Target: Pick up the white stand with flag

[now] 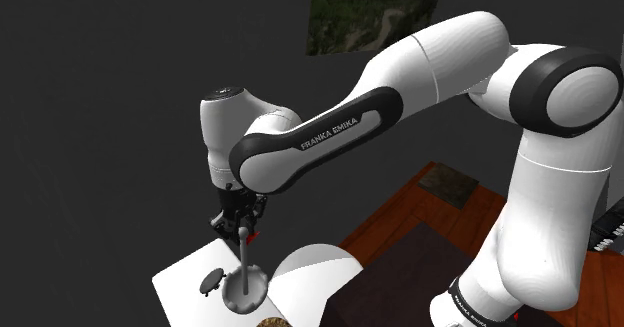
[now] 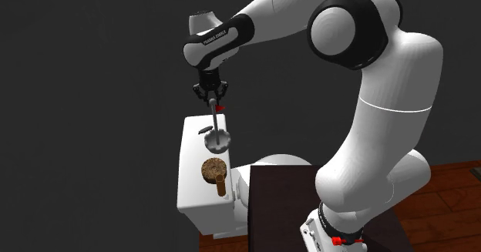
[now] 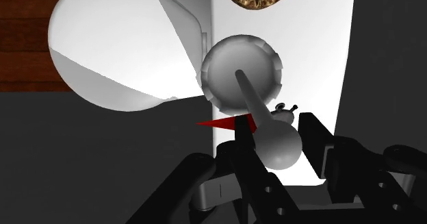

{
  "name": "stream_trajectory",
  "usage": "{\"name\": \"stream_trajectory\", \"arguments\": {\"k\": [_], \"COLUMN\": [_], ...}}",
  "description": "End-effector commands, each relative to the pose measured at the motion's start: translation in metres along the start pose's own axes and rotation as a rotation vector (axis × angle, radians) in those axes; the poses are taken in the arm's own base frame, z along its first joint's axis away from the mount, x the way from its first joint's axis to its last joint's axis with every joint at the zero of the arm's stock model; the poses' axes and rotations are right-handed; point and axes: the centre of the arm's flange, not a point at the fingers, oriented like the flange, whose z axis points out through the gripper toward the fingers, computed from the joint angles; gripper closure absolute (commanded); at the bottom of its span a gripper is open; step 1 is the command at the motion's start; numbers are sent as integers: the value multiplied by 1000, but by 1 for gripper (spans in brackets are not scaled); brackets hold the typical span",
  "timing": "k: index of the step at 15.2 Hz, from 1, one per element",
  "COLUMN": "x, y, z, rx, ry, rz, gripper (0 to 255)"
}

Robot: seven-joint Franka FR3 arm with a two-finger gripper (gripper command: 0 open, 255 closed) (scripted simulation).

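The stand with flag is grey: a round scalloped base (image 3: 241, 72), a thin pole and a ball top (image 3: 278, 146), with a small red flag (image 3: 222, 124) near the top. My gripper's fingers are apart, on either side of the ball. In the shoulder view the gripper (image 1: 243, 230) points straight down, and the pole hangs below it to the base (image 1: 245, 291). The base (image 2: 218, 139) seems to hover slightly above the white tank lid (image 2: 193, 158). In the second exterior view the gripper (image 2: 213, 104) is directly above that lid.
A brown round patterned object (image 2: 213, 168) sits on the lid nearer the stand's side. A small dark item (image 1: 212, 280) lies on the lid beside the base. A white toilet seat cover (image 1: 315, 270) adjoins the lid, and a dark cabinet (image 2: 293, 204) stands on the wooden floor (image 1: 400, 215).
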Motion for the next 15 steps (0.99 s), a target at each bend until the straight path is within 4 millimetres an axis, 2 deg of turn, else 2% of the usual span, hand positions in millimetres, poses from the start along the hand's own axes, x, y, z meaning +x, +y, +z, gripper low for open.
{"name": "stream_trajectory", "arguments": {"k": [1,15], "x": [-1,-8], "y": [0,1], "z": [-5,-78], "rx": [-1,-1], "ry": [-1,-1], "rz": [0,0], "gripper": [255,255]}}
